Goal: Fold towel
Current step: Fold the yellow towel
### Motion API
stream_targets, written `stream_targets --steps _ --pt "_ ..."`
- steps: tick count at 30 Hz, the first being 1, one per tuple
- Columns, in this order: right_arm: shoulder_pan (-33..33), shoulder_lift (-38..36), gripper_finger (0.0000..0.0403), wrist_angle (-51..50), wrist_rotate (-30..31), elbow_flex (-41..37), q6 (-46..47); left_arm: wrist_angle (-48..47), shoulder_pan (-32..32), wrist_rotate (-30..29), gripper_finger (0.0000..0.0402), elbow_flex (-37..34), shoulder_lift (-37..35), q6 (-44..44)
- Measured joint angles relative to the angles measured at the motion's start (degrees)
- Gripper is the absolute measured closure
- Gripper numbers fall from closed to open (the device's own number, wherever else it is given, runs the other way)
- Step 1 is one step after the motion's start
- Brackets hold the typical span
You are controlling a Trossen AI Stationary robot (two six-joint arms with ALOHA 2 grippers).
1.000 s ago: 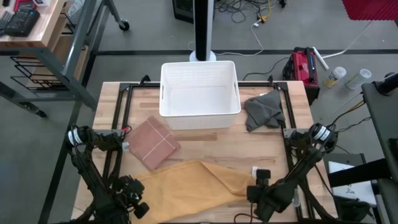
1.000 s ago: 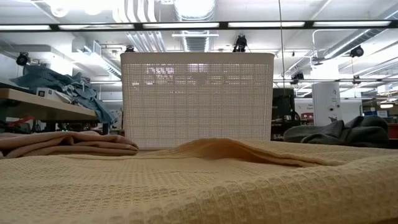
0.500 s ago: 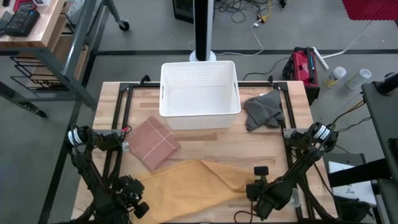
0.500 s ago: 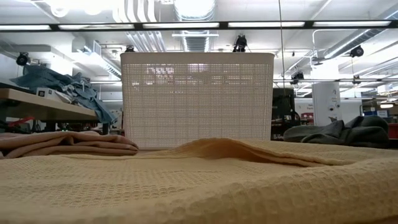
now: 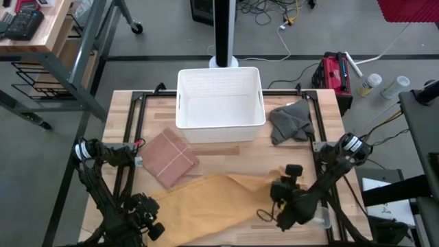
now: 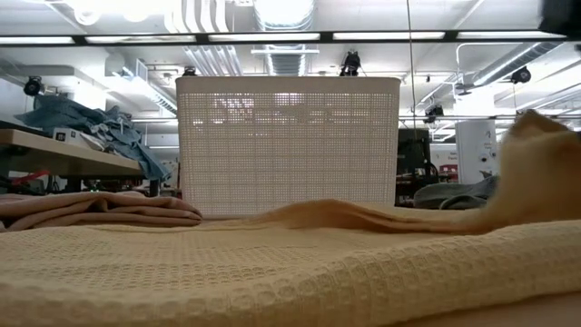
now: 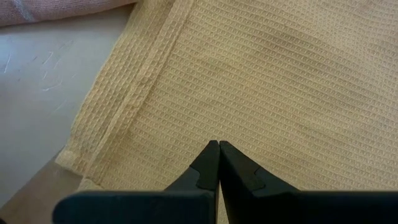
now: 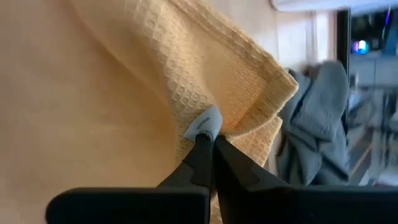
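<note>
From above, our yellow towel lies along the near edge of the surface, long axis running left to right, with the right gripper at its right end and the left gripper at its left end. Down low, that right end of the towel is lifted up. On the wrists, the right fingers are pinched on the towel's corner and the left fingers are closed over cloth, so we'd guess the right arm pulls its end out toward the back right.
</note>
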Motion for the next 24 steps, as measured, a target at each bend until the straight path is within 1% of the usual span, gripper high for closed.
stream_targets --steps 4,9,12,15,19,24 --pt "-4.49 0.0 0.0403 -0.8 0.29 -0.78 7.14 -0.11 0.03 -0.03 0.0402 -0.02 0.0 0.01" --pt "-9.36 0.0 0.0403 -0.88 -3.77 -1.95 10.52 -0.38 0.05 -0.06 0.0402 -0.02 0.0 0.01" --pt "-10.64 0.0 0.0403 -0.9 -6.71 -3.08 10.73 -0.39 0.05 -0.07 0.0402 -0.02 0.0 0.01" --pt "-10.77 0.0 0.0398 -0.92 -7.0 -4.19 12.99 -0.41 0.05 -0.09 0.0402 -0.02 0.02 0.01" --pt "-10.65 0.0 0.0366 -2.09 -6.69 -4.45 15.04 -0.39 0.05 -0.09 0.0402 -0.02 0.02 0.01" --pt "-10.65 0.0 0.0304 -7.66 -5.8 -4.47 18.65 -0.38 0.05 -0.09 0.0402 -0.04 0.02 0.01"
